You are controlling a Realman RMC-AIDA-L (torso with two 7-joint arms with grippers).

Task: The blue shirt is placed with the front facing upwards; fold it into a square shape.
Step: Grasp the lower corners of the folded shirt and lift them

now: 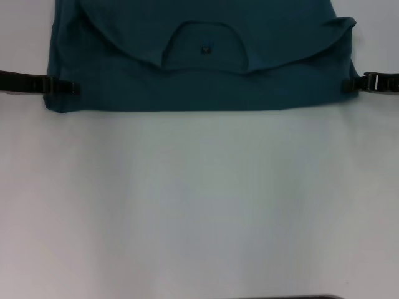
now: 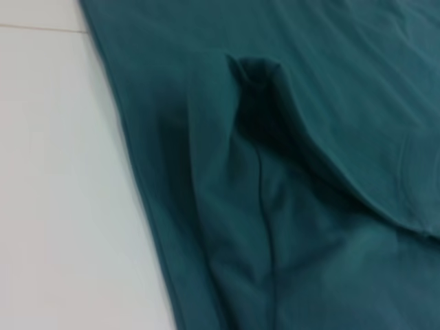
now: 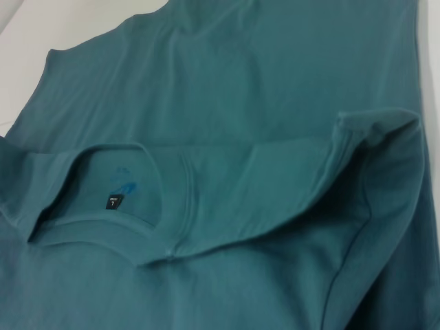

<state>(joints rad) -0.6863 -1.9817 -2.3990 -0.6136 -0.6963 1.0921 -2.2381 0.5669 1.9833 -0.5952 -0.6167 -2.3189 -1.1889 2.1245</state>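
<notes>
Two claws, left (image 1: 75, 88) and right (image 1: 345, 85), flank one blue shirt (image 1: 199, 81).

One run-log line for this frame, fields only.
shirt: collar end folded over | left gripper: at left edge | right gripper: at right edge | table

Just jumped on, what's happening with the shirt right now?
The blue shirt lies at the far side of the white table, already partly folded: its collar end is turned over onto the body, with the collar and its small label showing. The left gripper is at the shirt's left edge and the right gripper at its right edge, both low by the near fold. The head view doesn't settle whether either actually pinches fabric.
</notes>
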